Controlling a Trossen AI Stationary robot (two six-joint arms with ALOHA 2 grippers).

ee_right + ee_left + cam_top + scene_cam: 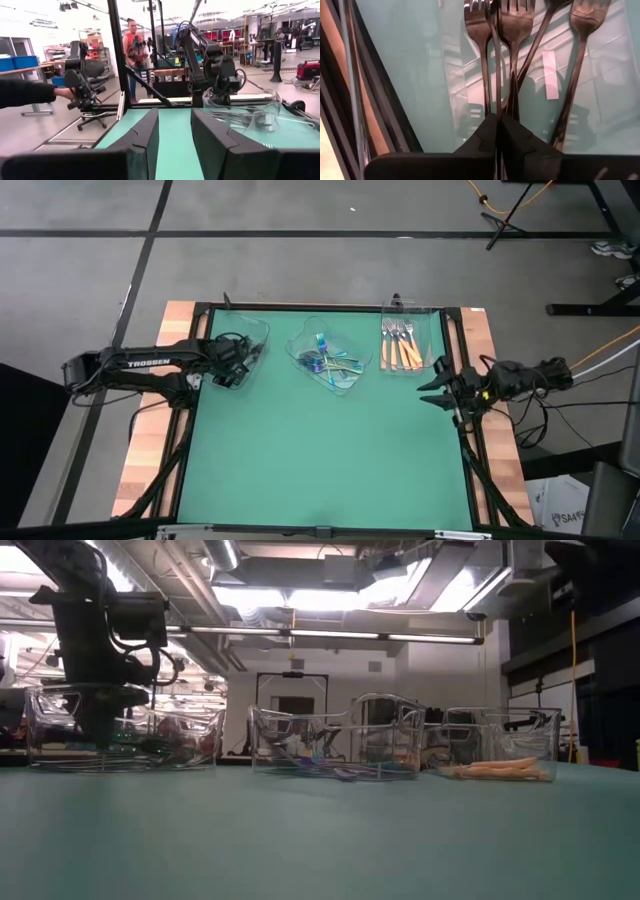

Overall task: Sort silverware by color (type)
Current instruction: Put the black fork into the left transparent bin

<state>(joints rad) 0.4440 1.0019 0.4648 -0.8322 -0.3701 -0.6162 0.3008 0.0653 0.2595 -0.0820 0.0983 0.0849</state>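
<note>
High view: left gripper reaches into the left tray at 10 o'clock, likely delivering; iridescent utensils sit at 12, orange-handled forks at 1.

Left wrist view: fingers pinched on a dark fork.

Right wrist view: right gripper waits, fingers apart.

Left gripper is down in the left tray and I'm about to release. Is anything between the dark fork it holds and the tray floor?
Nothing foreign: the left gripper pinches a dark fork over the left tray, where only other dark forks lie.
</note>
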